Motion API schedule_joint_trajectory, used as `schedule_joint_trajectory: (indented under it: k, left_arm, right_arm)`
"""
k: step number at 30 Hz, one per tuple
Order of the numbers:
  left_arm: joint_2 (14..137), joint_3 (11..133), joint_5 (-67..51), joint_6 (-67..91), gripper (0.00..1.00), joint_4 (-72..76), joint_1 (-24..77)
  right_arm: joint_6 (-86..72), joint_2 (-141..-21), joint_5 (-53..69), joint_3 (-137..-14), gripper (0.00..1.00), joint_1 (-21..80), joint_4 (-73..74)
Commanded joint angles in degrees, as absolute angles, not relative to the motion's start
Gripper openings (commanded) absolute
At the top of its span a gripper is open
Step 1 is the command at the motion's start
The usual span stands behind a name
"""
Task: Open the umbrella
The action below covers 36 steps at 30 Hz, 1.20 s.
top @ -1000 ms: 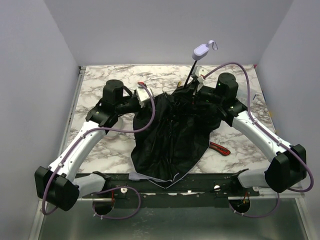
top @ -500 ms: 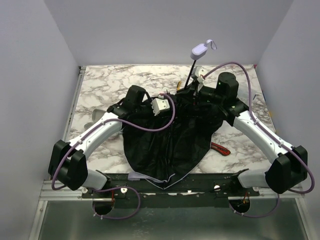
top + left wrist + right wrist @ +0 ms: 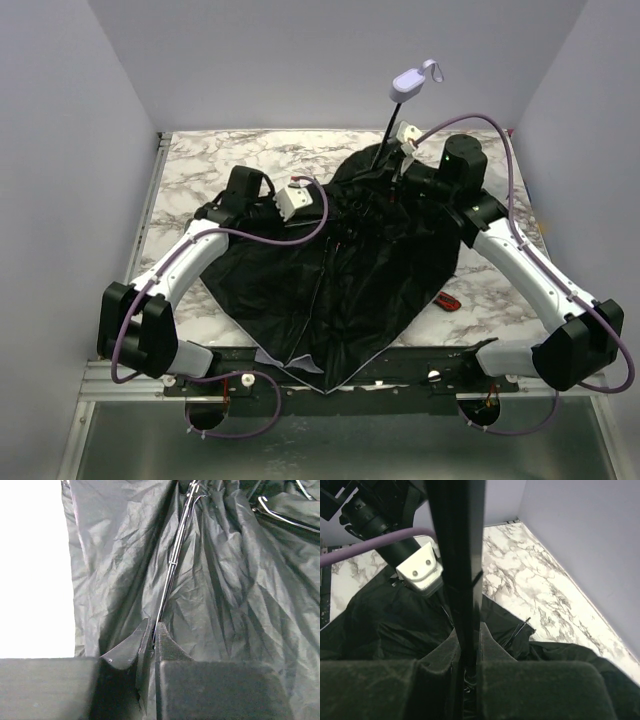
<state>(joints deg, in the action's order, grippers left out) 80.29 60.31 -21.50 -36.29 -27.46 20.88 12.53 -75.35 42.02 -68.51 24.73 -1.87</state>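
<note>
The umbrella (image 3: 330, 290) lies inside up on the marble table (image 3: 220, 160), its black lining spread wide. Its thin black shaft (image 3: 388, 125) slants up to the small lavender handle (image 3: 408, 83). My right gripper (image 3: 398, 165) is shut on the shaft low down; in the right wrist view the shaft (image 3: 460, 555) runs up from between the closed jaws of the right gripper (image 3: 468, 640). My left gripper (image 3: 335, 207) sits over the canopy's left part. In the left wrist view the left gripper (image 3: 154, 630) is shut on a thin metal rib (image 3: 172, 565) and a fold of lining (image 3: 240, 605).
A red-and-black utility knife (image 3: 447, 300) pokes out from under the canopy's right edge. Grey walls close in the table on the left, back and right. The left arm's white wrist housing (image 3: 420, 570) hangs close beside the shaft.
My left gripper has closed on a rib in the canopy's left part. The black canopy has spread wider, mostly to the left. The handle has shifted slightly right.
</note>
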Motion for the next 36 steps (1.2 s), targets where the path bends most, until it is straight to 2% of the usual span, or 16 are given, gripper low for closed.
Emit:
schedule_joint_trajectory:
  k: [1,7,12,14,15,20,22,24,31,36]
  left_arm:
    - [81.8,61.9,-18.4,-37.3,0.04,-31.1,17.9]
    - [79.6,63.6,-24.1,-34.9,0.04,-27.6,16.5]
    - [83.4,66.8,-18.5,-36.1,0.01,-28.8,15.3]
    - [83.8,67.7,-18.0,-35.5,0.03,-28.4,14.2]
    - [83.7,68.7,-19.9,-34.7,0.09,-28.6,13.8]
    - [79.5,72.3,-34.6,-27.2,0.53,-26.2,13.0]
    - [77.3,72.0,-39.9,-21.9,0.61,-21.4,13.1]
    - [75.2,70.1,-42.0,-16.9,0.65,-13.9,14.4]
    - [76.8,67.0,-39.1,-7.5,0.66,7.1,23.3]
    - [84.0,68.1,-39.1,-5.8,0.54,14.0,28.6]
  right_arm:
    - [12.6,-73.6,39.4,-71.6,0.00,22.8,-2.0]
    - [12.7,-73.7,39.5,-70.0,0.00,22.8,-3.4]
    - [14.1,-74.1,38.3,-70.8,0.00,22.7,-3.4]
    - [14.4,-74.5,38.5,-71.3,0.00,22.7,-3.6]
    - [14.2,-75.0,38.9,-71.6,0.00,22.8,-3.6]
    - [10.9,-77.3,40.0,-72.2,0.00,22.7,-4.2]
    - [9.5,-78.0,39.8,-71.8,0.00,22.8,-5.3]
    - [7.4,-78.5,39.3,-71.7,0.00,22.7,-7.4]
    - [0.8,-81.6,37.5,-73.1,0.00,22.8,-12.8]
    - [0.4,-81.6,37.3,-72.9,0.00,22.8,-12.6]
